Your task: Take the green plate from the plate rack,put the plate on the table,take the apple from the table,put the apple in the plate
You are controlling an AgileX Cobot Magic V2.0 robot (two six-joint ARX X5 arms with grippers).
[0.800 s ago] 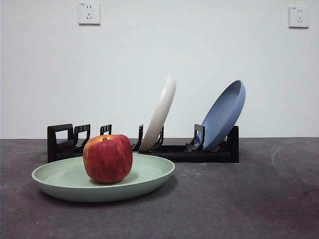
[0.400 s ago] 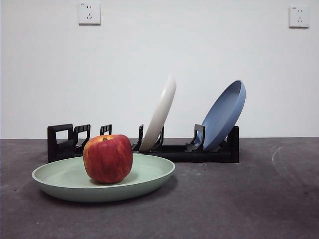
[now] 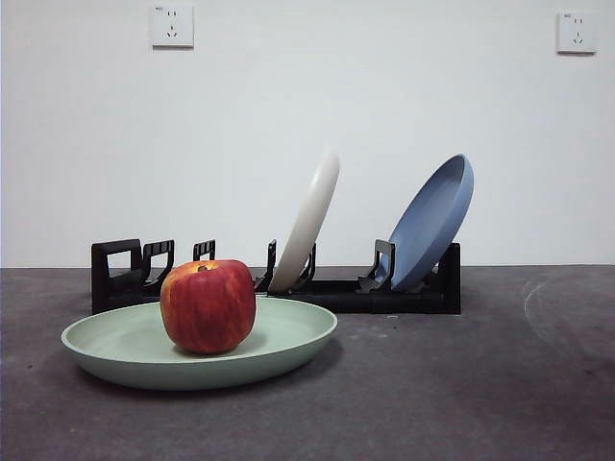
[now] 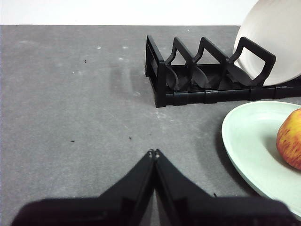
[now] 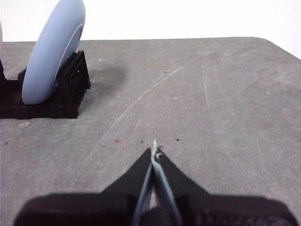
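The green plate (image 3: 288, 336) lies flat on the dark grey table (image 3: 461, 384) in front of the black plate rack (image 3: 404, 293). A red apple (image 3: 207, 305) rests in the plate, left of its middle. The left wrist view shows the plate's rim (image 4: 237, 141) and part of the apple (image 4: 291, 139) off to one side, with the rack's handle end (image 4: 160, 77) beyond. My left gripper (image 4: 154, 153) is shut and empty above bare table. My right gripper (image 5: 154, 149) is shut and empty too, over the table beside the rack's other end (image 5: 70, 87).
A cream-white plate (image 3: 309, 219) and a blue plate (image 3: 432, 223) lean in the rack's slots. Two wall sockets (image 3: 171, 26) sit on the white wall behind. The table's far edge and rounded corner (image 5: 268, 44) show in the right wrist view.
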